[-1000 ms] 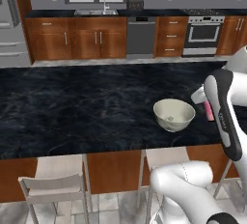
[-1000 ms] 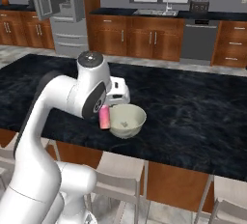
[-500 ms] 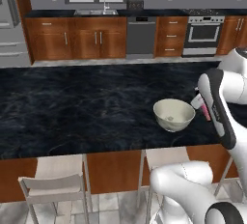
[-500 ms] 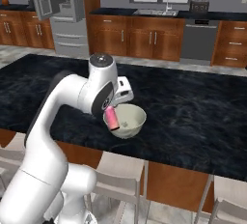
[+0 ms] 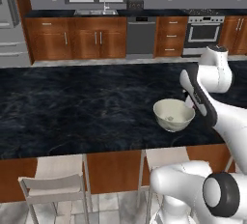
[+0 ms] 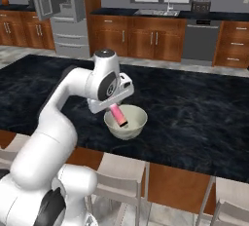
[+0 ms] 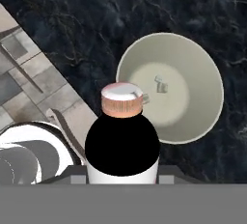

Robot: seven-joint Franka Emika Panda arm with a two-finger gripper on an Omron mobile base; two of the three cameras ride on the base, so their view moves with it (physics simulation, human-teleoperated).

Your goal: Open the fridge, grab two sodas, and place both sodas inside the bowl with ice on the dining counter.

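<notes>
Placing step: gripper (image 6: 115, 112) clamped on soda (image 6: 118, 116), tilted cap-up over bowl (image 6: 127, 122) on counter (image 6: 194, 108), touching or not unclear; next likely needs lowering inside, then letting go.

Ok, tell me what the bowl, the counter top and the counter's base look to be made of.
Bowl: looks like glazed ceramic, cream-white, smooth with a soft sheen; could be plastic.
Counter top: polished stone, probably marble, black with pale veins.
Counter base: reddish-brown wood with a satin finish, to judge by the warm flat panels.
</notes>
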